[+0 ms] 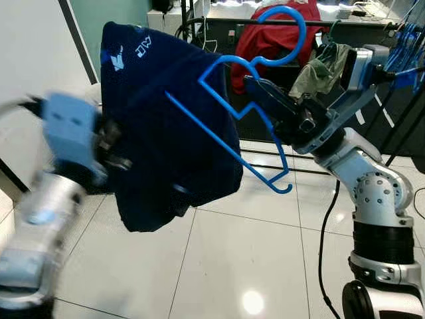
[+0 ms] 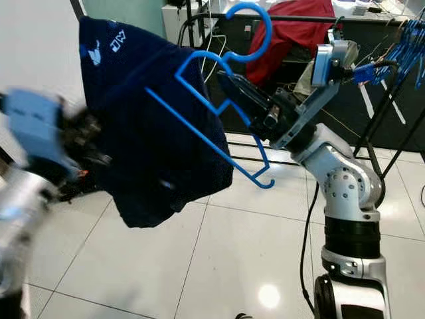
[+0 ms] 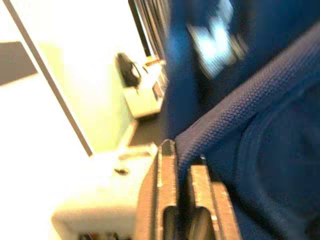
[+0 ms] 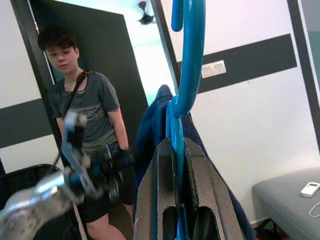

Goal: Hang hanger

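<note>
A blue plastic hanger (image 1: 240, 119) carries a dark navy shirt (image 1: 166, 133) with white print near its top. My right gripper (image 1: 265, 90) is shut on the hanger just below its hook (image 1: 289, 33); in the right wrist view the blue bar (image 4: 176, 135) runs between the two black fingers. My left gripper (image 3: 184, 161) is shut on a fold of the navy shirt (image 3: 260, 150) at the garment's left side, and the left arm (image 1: 70, 143) is blurred. The shirt hangs off one side of the hanger, leaving its right arm bare.
A black clothes rail (image 1: 345, 25) stands behind, with a red garment (image 1: 272, 40), an olive garment (image 1: 322, 70) and several blue hangers (image 1: 405, 46). White tiled floor (image 1: 252, 252) lies below. A person (image 4: 85, 120) stands in a doorway in the right wrist view.
</note>
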### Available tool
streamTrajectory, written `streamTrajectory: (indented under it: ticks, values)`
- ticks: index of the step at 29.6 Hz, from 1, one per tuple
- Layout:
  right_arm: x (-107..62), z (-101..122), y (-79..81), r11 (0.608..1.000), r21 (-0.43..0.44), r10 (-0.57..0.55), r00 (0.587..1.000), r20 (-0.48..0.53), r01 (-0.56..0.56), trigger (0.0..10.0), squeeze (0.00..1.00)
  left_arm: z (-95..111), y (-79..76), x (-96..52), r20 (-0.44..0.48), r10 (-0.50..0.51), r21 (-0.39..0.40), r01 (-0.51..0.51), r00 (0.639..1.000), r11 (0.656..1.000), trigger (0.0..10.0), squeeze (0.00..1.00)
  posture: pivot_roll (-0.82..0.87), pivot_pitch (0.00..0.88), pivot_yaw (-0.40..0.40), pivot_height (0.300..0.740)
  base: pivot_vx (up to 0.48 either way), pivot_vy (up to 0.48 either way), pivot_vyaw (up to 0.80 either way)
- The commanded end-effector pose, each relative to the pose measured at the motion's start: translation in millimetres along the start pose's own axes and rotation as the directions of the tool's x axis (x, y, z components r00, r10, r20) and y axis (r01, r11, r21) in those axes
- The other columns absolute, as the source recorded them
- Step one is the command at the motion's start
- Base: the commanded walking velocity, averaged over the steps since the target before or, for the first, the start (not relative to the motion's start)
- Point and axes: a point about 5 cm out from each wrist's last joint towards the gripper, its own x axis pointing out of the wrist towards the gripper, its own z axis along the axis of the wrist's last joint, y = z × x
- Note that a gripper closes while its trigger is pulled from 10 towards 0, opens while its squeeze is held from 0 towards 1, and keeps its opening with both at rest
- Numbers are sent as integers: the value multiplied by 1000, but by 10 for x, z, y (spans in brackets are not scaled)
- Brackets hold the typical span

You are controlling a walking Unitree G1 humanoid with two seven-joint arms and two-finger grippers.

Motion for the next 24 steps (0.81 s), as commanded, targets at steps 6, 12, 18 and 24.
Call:
streamTrajectory:
  ticks: [6, 12, 18, 24]
  values:
    - [-34, 43, -2, 999, -43, -15, 1000, 12, 15, 10000, 0, 123, 142, 45, 44, -30, 28, 29, 999, 999, 0, 0, -32, 94, 14, 740, 0, 0, 0]
    - [-38, 35, -9, 998, -54, -20, 1000, -7, 19, 10000, 0, 141, 169, 59, 47, -48, 19, 47, 998, 999, 0, 0, -32, 95, 13, 740, 0, 0, 0]
    - [-45, -151, -31, 991, -130, -46, 986, -162, 25, 10000, 0, 190, 176, 85, 70, -70, 16, 69, 995, 997, 0, 0, -30, 93, 12, 740, 0, 0, 0]
    - [-97, -450, -76, 977, -214, -99, 931, -351, 23, 10000, 0, 413, 228, 217, 148, -123, 79, 112, 981, 991, 0, 0, -24, 91, 7, 740, 0, 0, 0]
